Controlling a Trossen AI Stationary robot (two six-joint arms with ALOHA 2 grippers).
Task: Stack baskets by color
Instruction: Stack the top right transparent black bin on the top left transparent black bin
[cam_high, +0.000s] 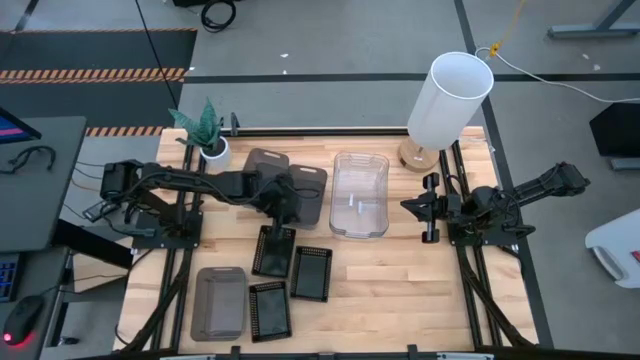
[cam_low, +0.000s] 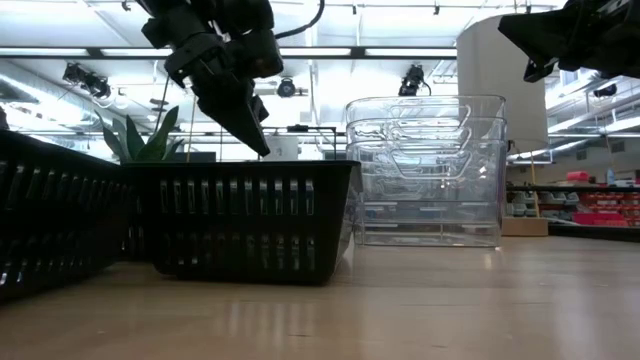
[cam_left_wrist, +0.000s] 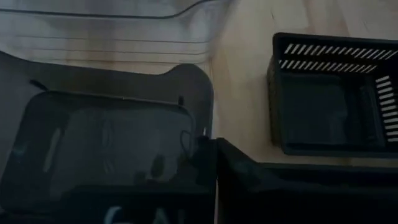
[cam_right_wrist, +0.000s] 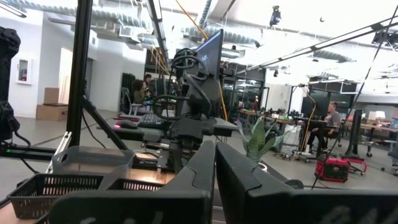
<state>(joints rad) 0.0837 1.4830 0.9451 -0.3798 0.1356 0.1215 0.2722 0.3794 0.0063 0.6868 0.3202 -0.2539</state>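
The left gripper (cam_high: 277, 218) is closed and empty just above a black slotted basket (cam_high: 274, 251) mid-desk: light, stiff, thin-walled, so the rim looks the right hold. The right gripper (cam_high: 418, 207), closed and empty, waits by the desk's right edge.

Wooden table (cam_high: 400, 285) (baskets (cam_high: 310, 273), lamp (cam_high: 447, 100), plant (cam_high: 205, 130)).

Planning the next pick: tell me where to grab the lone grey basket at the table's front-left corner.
Take the grey basket by one long rim wall, coming straight down from above: it sits upright and open, and its left side is free, while a black basket sits close on its right.
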